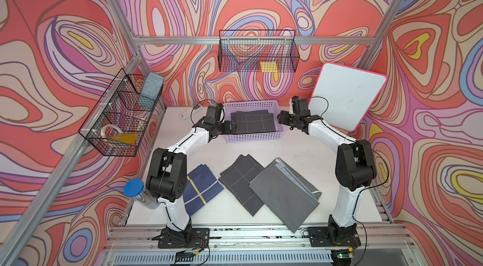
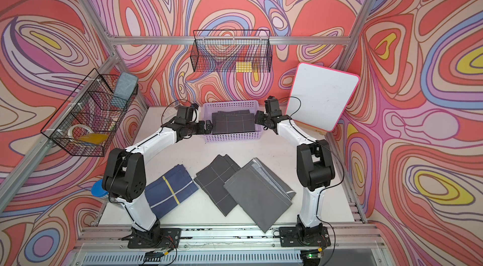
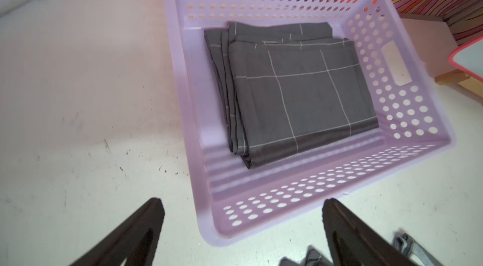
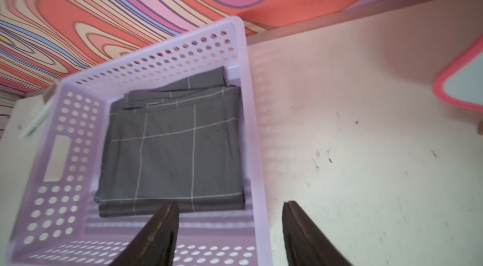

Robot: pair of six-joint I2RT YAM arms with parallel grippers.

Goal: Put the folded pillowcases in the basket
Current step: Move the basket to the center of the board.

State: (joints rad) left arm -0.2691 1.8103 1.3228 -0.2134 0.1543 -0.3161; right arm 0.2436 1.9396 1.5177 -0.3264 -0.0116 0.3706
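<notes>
Grey pillowcase (image 3: 295,89) lies flat inside basket (image 3: 261,228), 12 o'clock on worktop (image 1: 300,152). My left gripper (image 3: 243,202) at its 9, right gripper (image 4: 231,204) at its 3, both released, empty. Risk: pulling out low, I clip the rim and drag the basket.

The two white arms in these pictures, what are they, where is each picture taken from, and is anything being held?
They are two robot arms at a table, each ending in a two-fingered gripper. The two wide pictures come from two overhead cameras; the two close ones from cameras on the wrists, where the dark prongs are the fingers. At the back stands a lilac basket with a folded checked pillowcase inside. The left gripper and right gripper sit at its ends, both open, holding nothing. Nearer the arm bases lie a blue cloth, a checked grey cloth and a plain grey cloth, all folded.
</notes>
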